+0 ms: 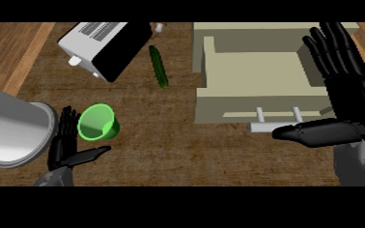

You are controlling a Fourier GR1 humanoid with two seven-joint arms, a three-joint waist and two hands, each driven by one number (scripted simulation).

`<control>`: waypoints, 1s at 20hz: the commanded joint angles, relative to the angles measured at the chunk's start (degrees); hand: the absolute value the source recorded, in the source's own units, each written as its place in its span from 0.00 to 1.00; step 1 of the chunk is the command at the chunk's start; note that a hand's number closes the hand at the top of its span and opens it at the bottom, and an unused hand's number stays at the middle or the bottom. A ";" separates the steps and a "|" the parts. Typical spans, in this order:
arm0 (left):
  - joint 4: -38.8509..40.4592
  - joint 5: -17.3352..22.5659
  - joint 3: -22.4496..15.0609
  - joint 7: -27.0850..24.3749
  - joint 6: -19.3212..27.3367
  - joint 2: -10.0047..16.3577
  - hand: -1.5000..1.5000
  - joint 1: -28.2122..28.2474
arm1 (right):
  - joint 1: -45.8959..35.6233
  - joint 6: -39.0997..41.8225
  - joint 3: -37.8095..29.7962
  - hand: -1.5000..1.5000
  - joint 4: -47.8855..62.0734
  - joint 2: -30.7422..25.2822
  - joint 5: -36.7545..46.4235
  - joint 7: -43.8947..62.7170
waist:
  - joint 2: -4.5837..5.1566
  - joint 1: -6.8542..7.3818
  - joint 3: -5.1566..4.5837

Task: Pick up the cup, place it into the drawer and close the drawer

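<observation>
Starting with the cup [98, 121], what does it look like?

Bright green, smooth and plain. It has a round mouth with a paler rim and a darker inside. I cannot tell whether it stands fully upright or leans a little.

Where is it?

On the counter [178, 145], at the lower left, outside the drawer [249, 70] and well apart from it. A rounded grey metal vessel [21, 135] with a dull shine sits just to its left.

And the left hand [63, 147]?

Its black fingers [68, 125] are straight and pointing up the view, just beside the cup's left edge. The thumb sticks out sideways below the cup. It has hold of nothing, and I cannot tell if it touches the cup.

The right hand [335, 77]?

It is spread flat too, with long fingers [335, 43] lying over the drawer's right wall and nothing in its grasp. Its thumb reaches left, just beside the drawer's pale bar handle [274, 121].

What is the drawer like?

A matte beige box with straight walls, pulled open, its flat floor showing.

Anything else?

The counter is dark brown with a streaky wood grain, and a lighter wooden strip [25, 53] runs along the left. A boxy white and black toaster [107, 46] lies at an angle at the top. Beside it is a slim dark green cucumber [158, 66].
</observation>
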 commanded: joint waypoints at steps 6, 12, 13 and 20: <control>5.96 -0.91 0.19 -5.92 -0.97 1.04 0.00 -3.15 | 2.70 0.38 -0.46 0.00 -2.90 -0.11 -0.05 -0.06 | 0.15 -0.56 -0.06; 6.51 -1.62 -0.40 -7.43 -1.48 -0.97 0.00 -3.73 | 0.60 0.62 0.51 0.00 -1.73 -0.14 -0.08 1.37 | 0.31 -0.94 -0.13; 6.55 -1.18 -0.15 -5.99 -4.20 0.32 0.00 -4.08 | -0.36 0.30 -0.20 0.00 -2.80 -0.50 -0.69 2.12 | 0.24 -0.81 -0.11; 3.02 -2.21 -1.60 -10.17 -3.51 -4.09 1.00 -6.44 | -1.98 1.06 -1.11 0.00 1.80 -0.83 -0.80 -0.25 | 0.38 -0.90 -0.12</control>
